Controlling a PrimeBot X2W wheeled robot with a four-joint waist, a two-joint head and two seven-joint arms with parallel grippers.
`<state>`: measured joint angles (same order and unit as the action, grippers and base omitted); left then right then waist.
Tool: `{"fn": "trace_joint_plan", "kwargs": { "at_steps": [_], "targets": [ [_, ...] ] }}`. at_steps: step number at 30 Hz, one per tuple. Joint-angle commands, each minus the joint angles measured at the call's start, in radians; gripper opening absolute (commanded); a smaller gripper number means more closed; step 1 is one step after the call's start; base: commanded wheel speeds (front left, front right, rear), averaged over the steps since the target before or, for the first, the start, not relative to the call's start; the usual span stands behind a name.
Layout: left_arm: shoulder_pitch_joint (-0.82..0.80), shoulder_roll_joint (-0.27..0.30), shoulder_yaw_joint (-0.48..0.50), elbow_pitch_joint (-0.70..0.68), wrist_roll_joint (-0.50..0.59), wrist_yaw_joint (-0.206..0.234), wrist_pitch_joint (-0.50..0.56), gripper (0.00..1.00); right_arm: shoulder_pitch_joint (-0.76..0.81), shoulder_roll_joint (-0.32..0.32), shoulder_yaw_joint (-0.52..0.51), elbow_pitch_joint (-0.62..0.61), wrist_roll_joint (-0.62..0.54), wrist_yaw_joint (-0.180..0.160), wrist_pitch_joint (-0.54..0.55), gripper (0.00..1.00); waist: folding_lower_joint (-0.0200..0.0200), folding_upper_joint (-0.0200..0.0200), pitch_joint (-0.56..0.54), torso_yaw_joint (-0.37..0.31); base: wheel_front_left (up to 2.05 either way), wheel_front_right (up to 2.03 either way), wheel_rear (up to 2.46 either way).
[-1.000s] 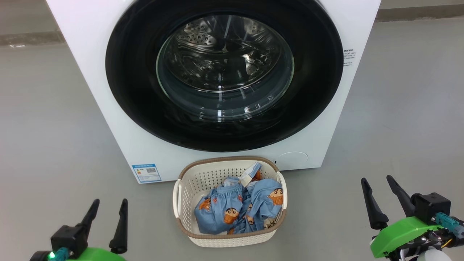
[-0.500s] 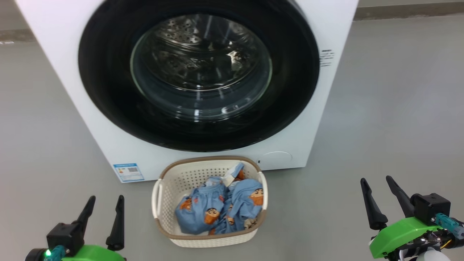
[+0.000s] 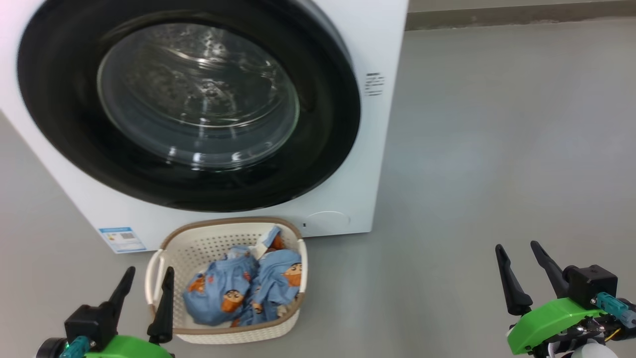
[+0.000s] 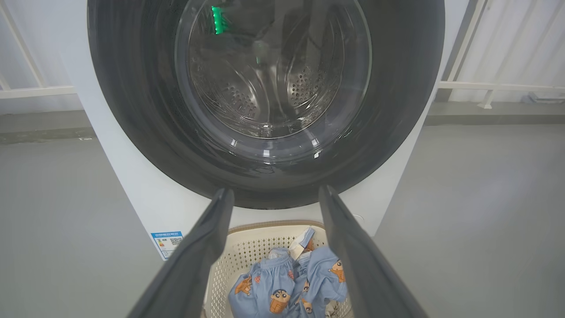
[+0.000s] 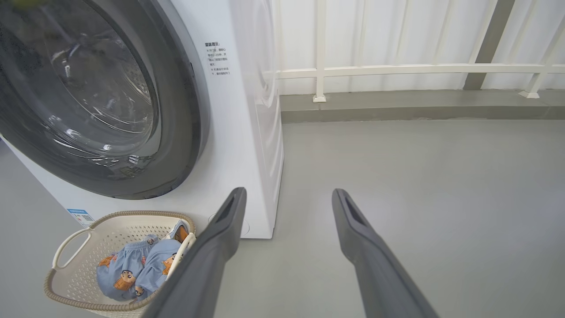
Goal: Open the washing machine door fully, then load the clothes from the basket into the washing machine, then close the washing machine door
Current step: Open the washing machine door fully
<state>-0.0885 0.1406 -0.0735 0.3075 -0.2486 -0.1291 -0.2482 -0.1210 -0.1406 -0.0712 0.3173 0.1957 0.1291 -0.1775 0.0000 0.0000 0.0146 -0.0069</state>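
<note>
White washer [image 3: 367, 149] on grey floor [image 3: 472, 149]. Had door [image 3: 189, 104] shut. Had blue clothes [image 3: 243, 293] heaped in basket [image 3: 228, 220], just in front of washer. Held left fingers [image 3: 162, 308] wide apart near basket, gripping nothing. Held right fingers [image 3: 509, 283] wide apart too, well off to the side.

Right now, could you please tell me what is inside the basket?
Crumpled light-blue clothes printed with cartoon figures lie in the basket, toward its right side. Anything beneath the pile is covered.
</note>
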Motion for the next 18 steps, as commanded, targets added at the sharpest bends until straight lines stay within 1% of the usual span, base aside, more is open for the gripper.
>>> {"fn": "trace_joint_plan", "kwargs": {
  "at_steps": [1,4,9,13,18],
  "targets": [
    [-0.050,0.015,0.039,-0.026,0.008,-0.002,-0.014,1.00,-0.021,-0.007,0.020,-0.025,0.003,0.002,-0.006,1.00,0.0000,0.0000,-0.001,0.000,1.23,1.23,-2.46],
    [-0.048,0.004,0.049,-0.036,-0.025,-0.002,-0.014,1.00,-0.020,-0.006,0.020,-0.025,0.005,0.002,-0.007,1.00,0.0000,0.0000,-0.003,-0.001,1.14,1.09,-2.23],
    [-0.045,0.007,0.048,-0.037,-0.032,-0.002,-0.014,1.00,-0.018,-0.005,0.017,-0.025,0.009,0.002,-0.009,1.00,0.0000,0.0000,-0.007,-0.001,0.80,0.80,-1.60],
    [-0.045,0.007,0.042,-0.038,-0.035,-0.002,-0.014,1.00,-0.018,-0.005,0.015,-0.025,0.012,0.002,-0.010,1.00,0.0000,0.0000,-0.006,0.000,0.45,0.45,-0.89],
    [-0.041,0.003,0.036,-0.040,-0.037,-0.002,-0.014,1.00,-0.024,-0.001,0.015,-0.024,0.020,0.002,-0.010,1.00,0.0000,0.0000,-0.002,0.002,0.10,0.10,-0.21]
  ]
}}
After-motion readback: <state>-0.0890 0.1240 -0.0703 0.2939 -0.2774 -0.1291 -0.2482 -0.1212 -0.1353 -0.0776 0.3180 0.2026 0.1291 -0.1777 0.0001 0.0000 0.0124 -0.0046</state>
